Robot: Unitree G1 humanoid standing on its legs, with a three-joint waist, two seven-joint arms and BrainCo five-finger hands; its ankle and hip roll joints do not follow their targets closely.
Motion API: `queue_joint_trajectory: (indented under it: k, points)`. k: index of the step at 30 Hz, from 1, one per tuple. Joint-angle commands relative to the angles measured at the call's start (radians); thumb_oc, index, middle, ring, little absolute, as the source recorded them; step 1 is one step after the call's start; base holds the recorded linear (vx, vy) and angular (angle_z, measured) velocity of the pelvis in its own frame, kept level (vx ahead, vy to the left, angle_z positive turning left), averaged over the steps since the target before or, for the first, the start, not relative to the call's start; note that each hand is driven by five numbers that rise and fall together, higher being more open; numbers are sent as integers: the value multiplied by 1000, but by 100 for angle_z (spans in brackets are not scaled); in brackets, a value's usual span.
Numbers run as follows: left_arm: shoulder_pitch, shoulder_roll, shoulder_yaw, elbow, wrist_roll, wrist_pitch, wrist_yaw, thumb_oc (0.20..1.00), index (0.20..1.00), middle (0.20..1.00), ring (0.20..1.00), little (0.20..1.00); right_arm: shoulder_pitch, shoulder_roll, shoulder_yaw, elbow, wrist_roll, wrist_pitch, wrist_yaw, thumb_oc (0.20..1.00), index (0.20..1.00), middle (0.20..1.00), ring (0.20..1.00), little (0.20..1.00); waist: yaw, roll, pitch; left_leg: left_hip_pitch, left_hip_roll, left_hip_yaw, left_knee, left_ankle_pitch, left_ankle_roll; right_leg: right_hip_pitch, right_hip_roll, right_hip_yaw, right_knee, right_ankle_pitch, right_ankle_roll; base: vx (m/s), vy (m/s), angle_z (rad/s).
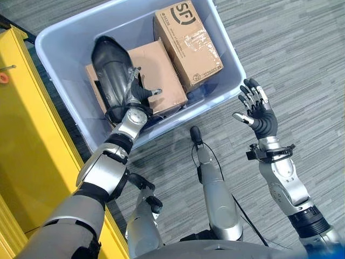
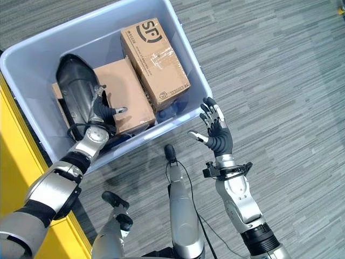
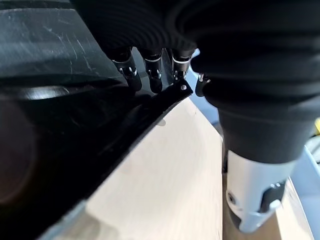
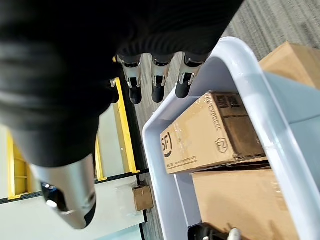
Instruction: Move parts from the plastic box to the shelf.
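Left eye view: a pale blue plastic box [image 1: 226,51] stood on the grey floor [image 1: 302,48]. Inside lay a printed cardboard box [image 1: 187,40], a plain cardboard box [image 1: 159,75] just beside it, and a black moulded part [image 1: 110,67] resting over the plain box's left end. The left arm reached into the plastic box from the near side; the left hand [image 1: 139,97] sat at the part's right edge, fingers open against it, thumb sticking out over the plain carton. A yellow shelf [image 1: 27,135] stood on the outer side of that arm. The right hand [image 1: 260,113] was raised outside the plastic box, near its corner, fingers spread and straight, touching nothing.

Right eye view: same arrangement; the right hand [image 2: 216,132] hung open, palm turned toward the plastic box wall [image 2: 186,46].

Left wrist view: the fingers [image 3: 152,75] were straight by the black part's [image 3: 60,130] rim, the plain carton [image 3: 170,185] directly beneath.

Right wrist view: straight fingers [image 4: 159,82] were apart from the plastic box rim [image 4: 250,85]; beyond them lay the printed carton [image 4: 210,130], and the yellow shelf frame [image 4: 122,125] further off.
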Motion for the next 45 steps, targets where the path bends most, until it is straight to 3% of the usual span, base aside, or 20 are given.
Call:
queue_joint_trajectory:
  k: [1,10,14,17,19,25,32,41,45]
  points:
    - [49,-29,8,7,37,0,-45,1000,1000,1000,1000,1000,3,-40,-61,-49,11,-55,4,1000,1000,1000,1000,1000,-8,20,20,0,134,-122,77,73,-102,28,-105,-34,104,-50,82,0,0,0]
    - [187,-33,-34,-165,77,-40,-57,1000,1000,1000,1000,1000,24,-44,-93,-51,3,-59,-3,1000,1000,1000,1000,1000,30,49,27,9,121,-138,76,64,-96,59,-118,-50,99,-56,82,0,0,0]
    - [239,21,-48,-285,113,-59,-58,1000,1000,1000,1000,1000,40,-54,-117,-63,-1,-67,-5,1000,1000,1000,1000,1000,46,65,28,12,115,-144,74,60,-94,71,-129,-58,97,-58,85,-1,2,8]
    - [294,106,-44,-493,143,-95,-50,1000,1000,1000,1000,1000,63,-66,-150,-79,1,-78,-4,1000,1000,1000,1000,1000,61,86,31,20,107,-152,72,53,-93,88,-137,-66,93,-61,88,-3,9,14]
    - [353,165,-5,-640,139,-125,-41,1000,1000,1000,1000,1000,91,-69,-178,-91,-3,-86,-2,1000,1000,1000,1000,1000,76,101,30,23,102,-157,71,52,-92,101,-142,-73,91,-65,89,4,6,13]
    - [487,244,112,-907,98,-175,-37,1000,1000,1000,1000,1000,142,-66,-227,-109,-2,-94,3,1000,1000,1000,1000,1000,97,124,20,34,93,-167,63,48,-91,121,-154,-83,81,-67,91,3,7,4]
    - [612,239,222,-1116,34,-227,-49,1000,1000,1000,1000,1000,169,-56,-254,-120,-4,-93,-1,1000,1000,1000,1000,1000,116,137,8,40,87,-173,57,45,-89,139,-164,-93,73,-67,94,0,3,5]
    - [630,202,253,-1097,93,-206,25,1000,1000,1000,1000,1000,171,-54,-249,-121,-5,-92,-11,1000,1000,1000,1000,1000,120,131,10,42,85,-174,58,43,-85,145,-164,-96,68,-65,93,-7,-5,2]
    - [577,192,235,-961,199,-142,63,1000,1000,1000,1000,1000,158,-56,-239,-111,-3,-91,-16,1000,1000,1000,1000,1000,114,123,17,37,89,-172,62,44,-84,138,-162,-93,70,-62,91,0,0,0]
